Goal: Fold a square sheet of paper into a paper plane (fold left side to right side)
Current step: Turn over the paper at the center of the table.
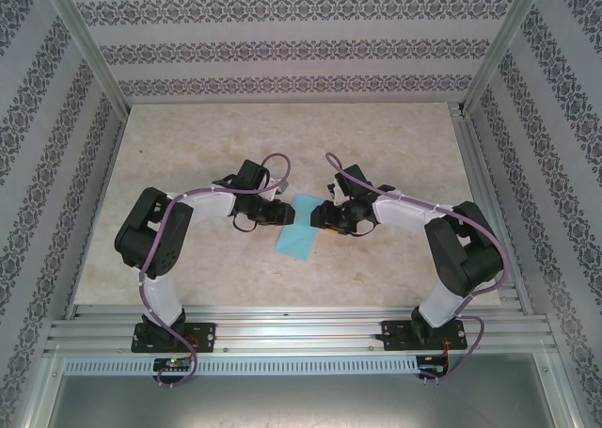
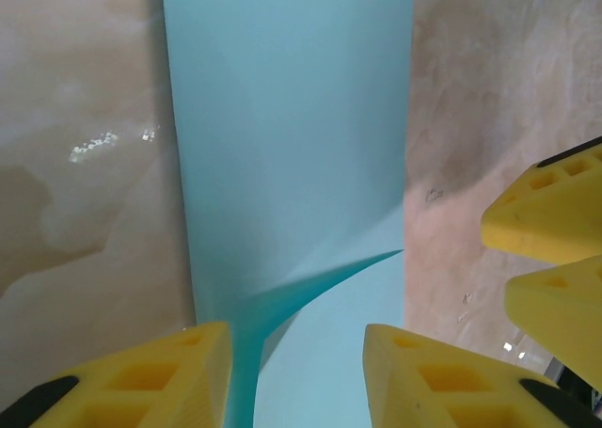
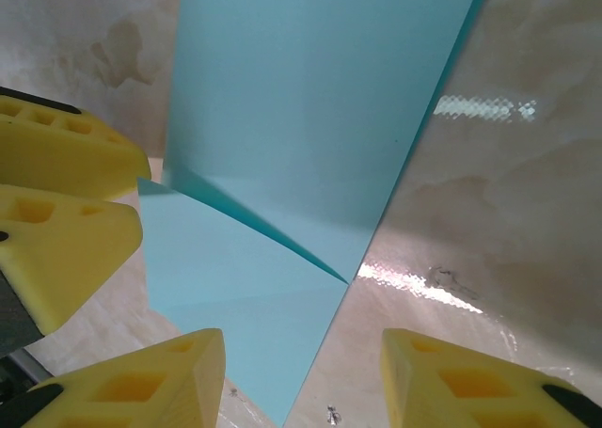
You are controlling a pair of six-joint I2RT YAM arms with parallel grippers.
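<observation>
At the left side of the thin matte light-blue paper sheet [image 2: 292, 118]: left gripper [image 2: 293, 353], yellow wedge fingers [image 2: 141, 376] apart, straddling the sheet's width and clamping nothing. A diagonal flap of the sheet looks slightly lifted between them. On the sheet's right side: right gripper [image 3: 303, 353], jaws likewise spread and empty, with a sheet corner between them. Sheet lies on the beige marbled tabletop [image 1: 188, 146]. Judgement: a diagonal fold is in hand, not yet flattened. Next move calls for pressing the flap along its crease without sliding the sheet.
</observation>
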